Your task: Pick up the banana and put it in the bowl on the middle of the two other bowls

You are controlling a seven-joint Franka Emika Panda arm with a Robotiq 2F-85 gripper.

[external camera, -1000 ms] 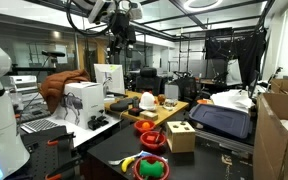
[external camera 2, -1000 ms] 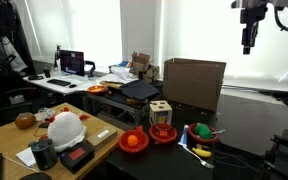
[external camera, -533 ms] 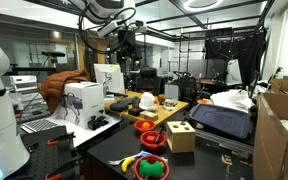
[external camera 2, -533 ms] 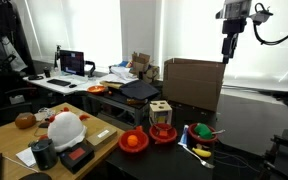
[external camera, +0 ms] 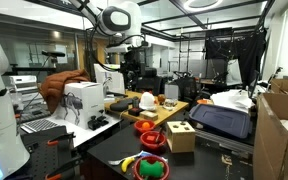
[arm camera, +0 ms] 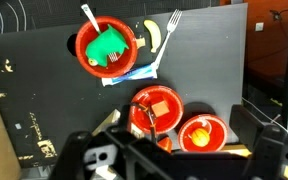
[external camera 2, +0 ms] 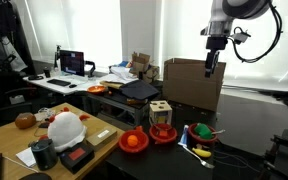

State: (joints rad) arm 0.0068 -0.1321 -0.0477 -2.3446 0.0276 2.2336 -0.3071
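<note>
Two-finger gripper (external camera 2: 211, 68): fingers apart, empty, high above the black tabletop (arm camera: 44, 90); approach step, by the look of it. Small curved yellow toy banana (arm camera: 151, 36): on the tabletop just beside the round red bowl with green contents (arm camera: 81, 48). Next move likely calls for descending over the banana, grasping it, then carrying it to the plain red middle bowl (arm camera: 139, 118).

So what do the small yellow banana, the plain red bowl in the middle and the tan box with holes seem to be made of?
Small curved yellow banana: probably moulded plastic, judging by its flat, even yellow.
Plain red middle bowl: likely smooth plastic, with uniform colour and a thin rim.
Tan box with holes: looks like bare matte wood, pale with cut openings.
</note>
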